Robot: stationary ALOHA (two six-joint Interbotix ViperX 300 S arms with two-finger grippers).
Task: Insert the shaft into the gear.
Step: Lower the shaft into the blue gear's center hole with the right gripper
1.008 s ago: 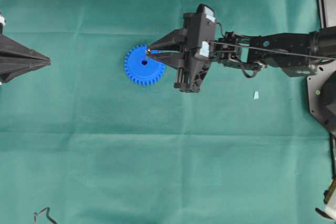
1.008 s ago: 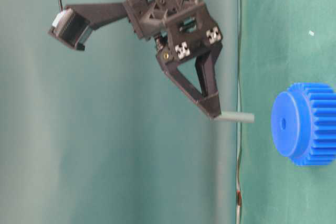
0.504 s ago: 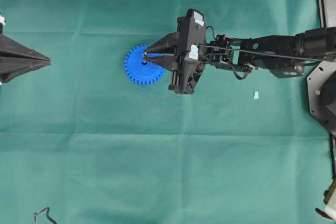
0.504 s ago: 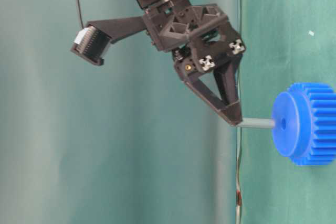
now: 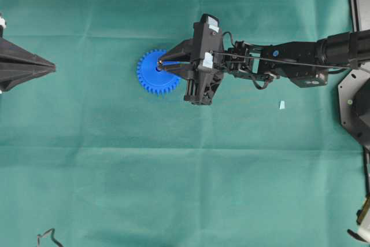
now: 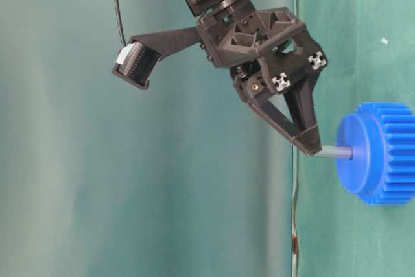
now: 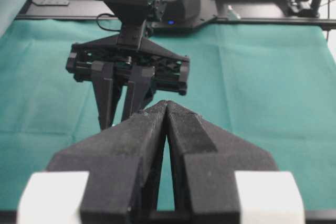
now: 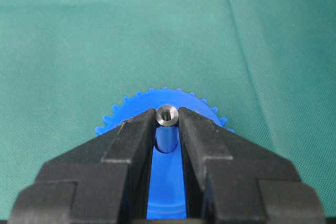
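Note:
The blue toothed gear (image 5: pixel 149 78) lies flat on the green cloth. My right gripper (image 5: pixel 160 63) hangs over its centre, shut on the shaft (image 6: pixel 337 152), a short silver-grey pin held upright by its upper end. In the right wrist view the shaft's shiny round end (image 8: pixel 167 115) sits pinched at the tips of the fingers (image 8: pixel 131 140), with the gear (image 8: pixel 167 182) under them. At table level the shaft's lower end meets the gear (image 6: pixel 382 154) at its centre hole; how deep it goes I cannot tell. My left gripper (image 5: pixel 52 69) rests shut at the far left, its tips (image 7: pixel 167 106) together and holding nothing.
A small pale-blue scrap (image 5: pixel 282 104) lies on the cloth in front of the right arm. A thin bent wire (image 5: pixel 46 236) sits at the front left corner. Black frame parts (image 5: pixel 355 102) line the right edge. A tiny white fleck (image 6: pixel 384 41) lies on the cloth.
My right gripper has moved left and down with the shaft, bringing the pin's lower end from above the gear onto its centre. The left arm has not moved.

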